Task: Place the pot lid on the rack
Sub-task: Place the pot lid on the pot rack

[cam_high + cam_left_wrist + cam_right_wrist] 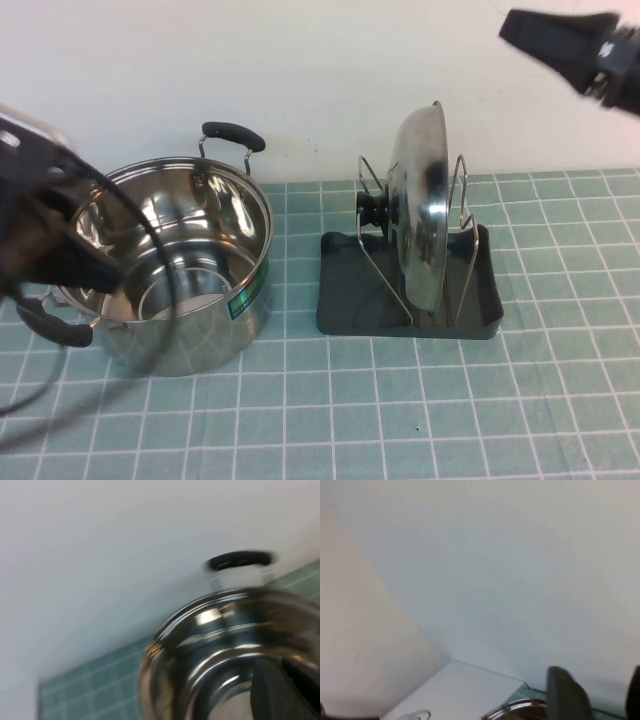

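The shiny steel pot lid stands on edge in the rack, leaning between the silver wire loops. Its black knob faces left. My right gripper is open and empty, high up at the back right, well above and apart from the lid. In the right wrist view it faces the white wall. My left gripper hangs blurred over the left rim of the steel pot. In the left wrist view it is a dark shape over the pot's inside.
The two-handled pot with a green sticker stands left of the rack, with a gap between them. A white wall runs along the back. A black cable trails from the left arm across the pot's front. Green grid mat covers the table.
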Controlling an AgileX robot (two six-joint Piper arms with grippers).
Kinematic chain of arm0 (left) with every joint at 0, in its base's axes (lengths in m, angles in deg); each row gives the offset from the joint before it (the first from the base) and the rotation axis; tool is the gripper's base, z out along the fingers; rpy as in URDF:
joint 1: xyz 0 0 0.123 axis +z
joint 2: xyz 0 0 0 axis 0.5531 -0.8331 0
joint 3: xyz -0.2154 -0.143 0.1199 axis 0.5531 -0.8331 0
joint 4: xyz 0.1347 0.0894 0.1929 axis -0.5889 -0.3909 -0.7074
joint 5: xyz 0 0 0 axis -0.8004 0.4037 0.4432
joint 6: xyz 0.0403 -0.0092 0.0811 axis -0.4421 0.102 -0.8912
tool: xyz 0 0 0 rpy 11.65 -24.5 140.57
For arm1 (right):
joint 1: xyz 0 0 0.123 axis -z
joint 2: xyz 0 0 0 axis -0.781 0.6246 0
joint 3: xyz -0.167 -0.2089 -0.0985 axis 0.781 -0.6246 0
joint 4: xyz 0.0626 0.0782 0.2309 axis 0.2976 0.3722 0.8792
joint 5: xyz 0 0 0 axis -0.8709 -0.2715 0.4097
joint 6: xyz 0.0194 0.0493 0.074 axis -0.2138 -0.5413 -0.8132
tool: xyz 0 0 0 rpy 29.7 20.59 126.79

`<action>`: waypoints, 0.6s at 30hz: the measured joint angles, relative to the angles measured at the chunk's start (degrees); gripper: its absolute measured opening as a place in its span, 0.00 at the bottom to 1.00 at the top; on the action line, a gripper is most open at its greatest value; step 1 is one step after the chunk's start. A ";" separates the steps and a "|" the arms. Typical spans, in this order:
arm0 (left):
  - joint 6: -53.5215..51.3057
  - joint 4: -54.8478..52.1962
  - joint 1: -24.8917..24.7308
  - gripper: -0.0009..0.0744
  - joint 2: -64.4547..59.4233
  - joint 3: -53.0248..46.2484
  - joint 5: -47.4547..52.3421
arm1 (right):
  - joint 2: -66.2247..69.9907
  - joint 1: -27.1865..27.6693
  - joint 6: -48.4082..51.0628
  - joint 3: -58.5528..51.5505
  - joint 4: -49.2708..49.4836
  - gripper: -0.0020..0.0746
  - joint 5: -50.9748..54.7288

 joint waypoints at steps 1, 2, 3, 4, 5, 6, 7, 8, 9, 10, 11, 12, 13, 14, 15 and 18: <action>0.90 0.69 0.00 0.01 0.67 1.21 4.01 | -0.78 0.70 -0.29 1.49 -2.90 0.31 -0.14; 1.55 1.28 0.00 0.01 1.44 2.18 7.03 | -1.47 1.12 -0.72 2.83 -6.39 0.23 -0.37; 2.46 2.22 0.00 0.01 2.33 3.32 10.49 | -2.45 1.47 -1.64 4.65 -10.59 0.16 -0.66; 3.01 3.40 0.00 0.01 3.31 4.35 13.68 | -3.49 1.53 -3.11 6.60 -15.52 0.12 -1.05; 3.42 4.87 0.00 0.01 4.10 5.11 15.97 | -4.36 1.53 -4.71 8.65 -20.06 0.09 -1.44; 3.68 6.37 0.00 0.01 5.14 5.89 18.71 | -5.46 1.47 -7.19 10.64 -26.04 0.07 -2.00; 3.68 8.01 0.00 0.01 6.24 6.40 21.31 | -6.44 1.26 -9.39 12.16 -30.29 0.06 -2.65; 3.68 9.23 0.00 0.01 7.13 6.86 23.72 | -7.28 1.07 -10.95 12.97 -32.33 0.05 -3.06; 3.53 10.85 0.00 0.01 8.26 6.96 26.00 | -8.25 1.04 -12.32 13.50 -34.01 0.05 -3.44; 3.05 12.57 0.00 0.01 9.43 7.11 28.25 | -9.22 0.91 -13.49 13.76 -35.12 0.04 -3.59; 2.56 13.93 0.00 0.01 10.74 7.26 29.86 | -10.11 0.79 -14.41 13.74 -35.99 0.04 -3.69; 1.91 15.54 0.00 0.01 12.06 7.25 31.62 | -10.92 0.79 -15.42 13.74 -36.44 0.04 -3.82; 1.16 17.09 0.00 0.01 13.30 7.25 33.19 | -11.53 0.79 -15.98 13.60 -36.71 0.04 -3.96; 0.62 18.62 0.00 0.01 14.28 7.25 34.28 | -12.32 0.79 -16.63 13.36 -36.94 0.04 -4.03; -0.03 20.09 0.00 0.01 15.55 7.25 35.31 | -13.15 0.79 -17.23 12.96 -37.08 0.04 -4.03; -1.03 23.71 0.00 0.01 19.52 7.25 36.52 | -15.47 0.79 -17.79 11.76 -37.46 0.04 -4.17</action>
